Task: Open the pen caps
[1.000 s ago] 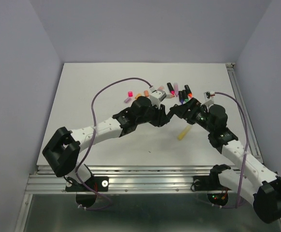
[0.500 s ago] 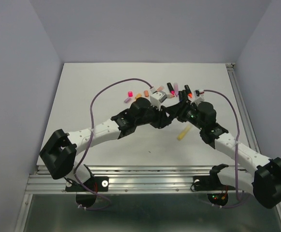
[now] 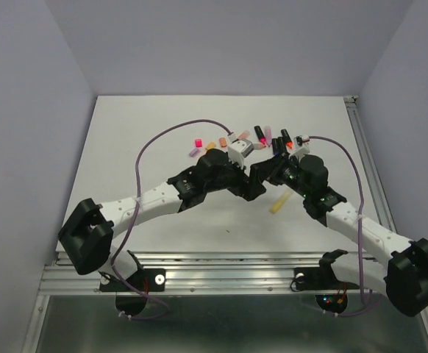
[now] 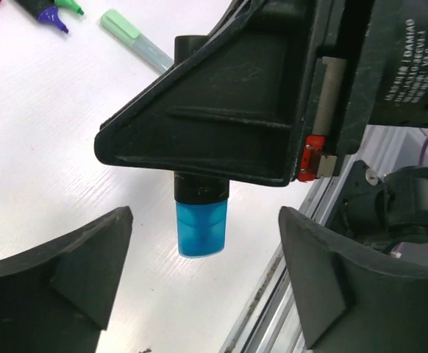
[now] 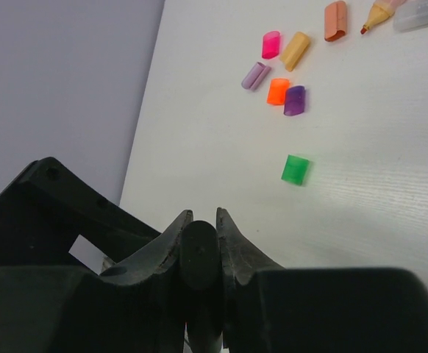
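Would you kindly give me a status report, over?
Left gripper open, straddling blue cap, no contact. Right gripper shut on black pen. Loose caps lie well aside.

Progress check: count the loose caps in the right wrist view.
7: salmon top; pink, tan, lilac, orange and purple clustered below it; green alone, nearer. Others may lie outside the view.

A black pen (image 4: pixel 199 190) has its blue cap (image 4: pixel 201 229) still on. Loose caps (image 5: pixel 278 91), pink, orange, purple, lilac and green, lie scattered. A yellow pen (image 3: pixel 279 204) lies apart.
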